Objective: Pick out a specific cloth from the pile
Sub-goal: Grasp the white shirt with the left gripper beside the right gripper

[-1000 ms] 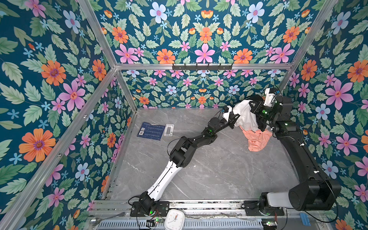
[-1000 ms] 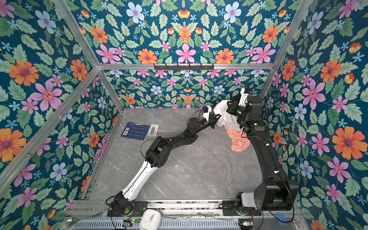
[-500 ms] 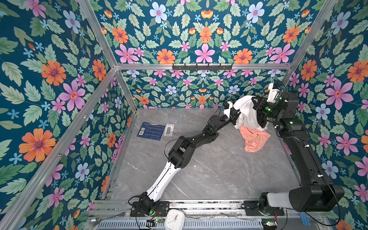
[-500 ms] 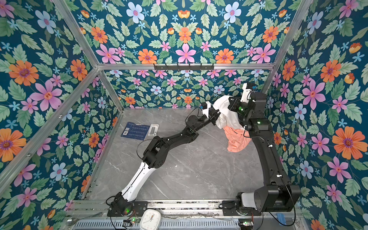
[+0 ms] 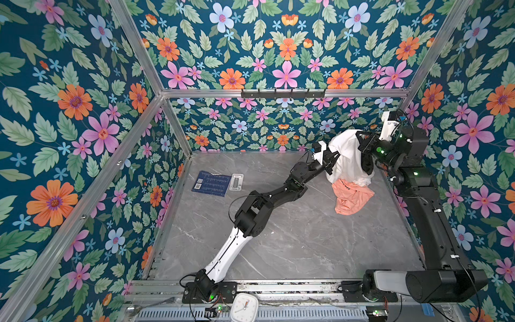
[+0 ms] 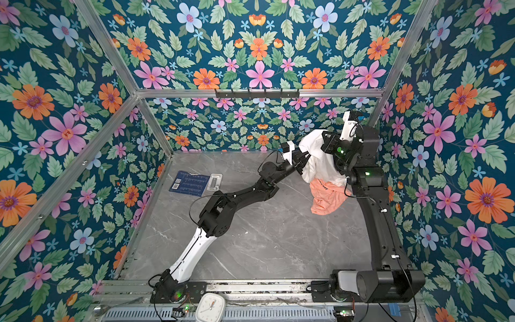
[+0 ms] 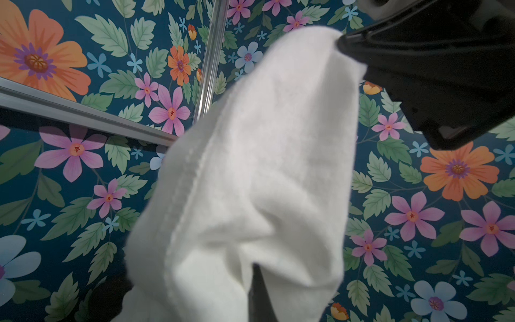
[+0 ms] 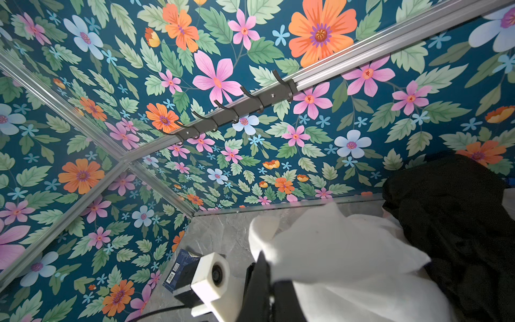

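Over the last second the cloth [image 5: 348, 159] has come up and opened out. It was a low bunch and is now a taller white sheet at the right of both top views, just below the back wall. The left gripper [image 5: 333, 159] is pressed together on its left edge. The right gripper [image 5: 362, 139] pinches its top corner, as the left wrist view shows at upper right [image 7: 341, 43]. The salmon shirt [image 5: 352, 199] has shifted a little to the left. It lies on the table [image 5: 278, 237] directly under the cloth, and its top edge appears to touch the cloth's hem. The black garment [image 5: 368, 164] has risen with the cloth and hangs beside the right gripper. Whether it is caught in the jaws or only draped cannot be told. The cloth looks mostly separated from the salmon shirt, but the black garment probably still has to fall away.
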`<state>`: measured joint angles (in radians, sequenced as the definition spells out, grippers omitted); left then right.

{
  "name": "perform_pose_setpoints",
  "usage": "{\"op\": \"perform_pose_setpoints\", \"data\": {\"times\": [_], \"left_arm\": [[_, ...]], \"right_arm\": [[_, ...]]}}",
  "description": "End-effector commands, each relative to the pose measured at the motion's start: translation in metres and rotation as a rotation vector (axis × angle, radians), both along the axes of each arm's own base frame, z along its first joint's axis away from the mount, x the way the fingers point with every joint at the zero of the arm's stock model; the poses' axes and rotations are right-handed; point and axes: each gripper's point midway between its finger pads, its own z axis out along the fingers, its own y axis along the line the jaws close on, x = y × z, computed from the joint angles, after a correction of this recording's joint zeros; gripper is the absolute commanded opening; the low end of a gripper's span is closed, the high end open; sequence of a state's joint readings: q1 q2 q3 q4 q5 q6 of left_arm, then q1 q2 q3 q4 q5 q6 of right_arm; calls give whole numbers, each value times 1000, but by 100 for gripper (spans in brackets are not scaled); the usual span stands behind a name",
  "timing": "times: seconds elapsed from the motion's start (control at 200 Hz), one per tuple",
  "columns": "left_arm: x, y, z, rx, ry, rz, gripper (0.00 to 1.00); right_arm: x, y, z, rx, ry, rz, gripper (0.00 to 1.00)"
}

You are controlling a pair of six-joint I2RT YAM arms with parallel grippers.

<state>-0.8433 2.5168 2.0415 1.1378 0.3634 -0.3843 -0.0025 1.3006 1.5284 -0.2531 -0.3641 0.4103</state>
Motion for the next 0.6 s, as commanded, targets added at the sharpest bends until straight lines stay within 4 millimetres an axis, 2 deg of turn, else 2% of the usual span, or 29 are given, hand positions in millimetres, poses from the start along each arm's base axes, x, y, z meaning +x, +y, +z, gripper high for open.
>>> {"op": "perform_pose_setpoints", "data": {"times": [0.0, 0.17, 0.315, 0.4, 0.595], "left_arm": [[-11, 8, 30, -62, -68, 4, 0], [-23, 8, 43, -84, -96, -14, 0], [-31, 8, 56, -102, -120, -14, 0], [-32, 9, 61, -112, -127, -5, 0], [-32, 8, 69, -128, -133, 2, 0]], "right_arm": [[-9, 6, 20, -21, -74, 31, 0], [-17, 11, 31, -26, -93, 46, 0], [-31, 13, 48, -42, -143, 44, 0], [-37, 12, 58, -47, -171, 35, 0], [-39, 10, 67, -55, -182, 24, 0]]}}
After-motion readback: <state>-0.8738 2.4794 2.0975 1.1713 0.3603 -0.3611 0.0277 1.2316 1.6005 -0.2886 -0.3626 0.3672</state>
